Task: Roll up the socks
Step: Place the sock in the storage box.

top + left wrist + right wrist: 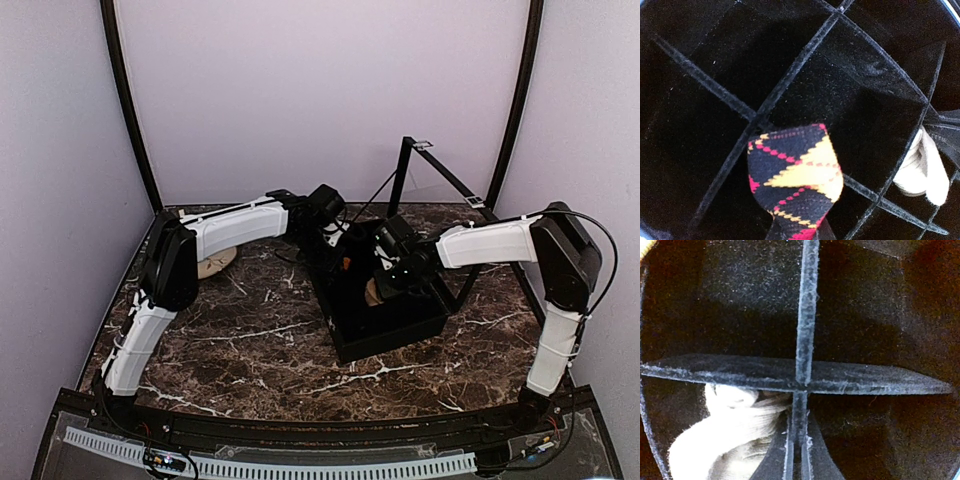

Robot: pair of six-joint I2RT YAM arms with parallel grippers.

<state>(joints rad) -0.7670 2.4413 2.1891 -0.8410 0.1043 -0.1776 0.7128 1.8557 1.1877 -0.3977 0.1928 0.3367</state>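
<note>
Low in the left wrist view, your left gripper (pixel 343 250) looks clenched on the argyle sock (pixel 795 175), held low in a cell of the black divided box (pixel 400 325), so I judge you are stowing and must next let it go. Lower left in the right wrist view, the tan sock (pixel 725 440) sits in a cell beside your right gripper (pixel 385 285), which is closed, though whether it pinches that sock I cannot tell. Both grippers' tips show at the bottom edge of their wrist views, and the dark lining hides the cell floors.

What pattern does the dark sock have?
The dark sock is black with red and yellow-orange argyle diamonds, clearest in the left wrist view.
</note>
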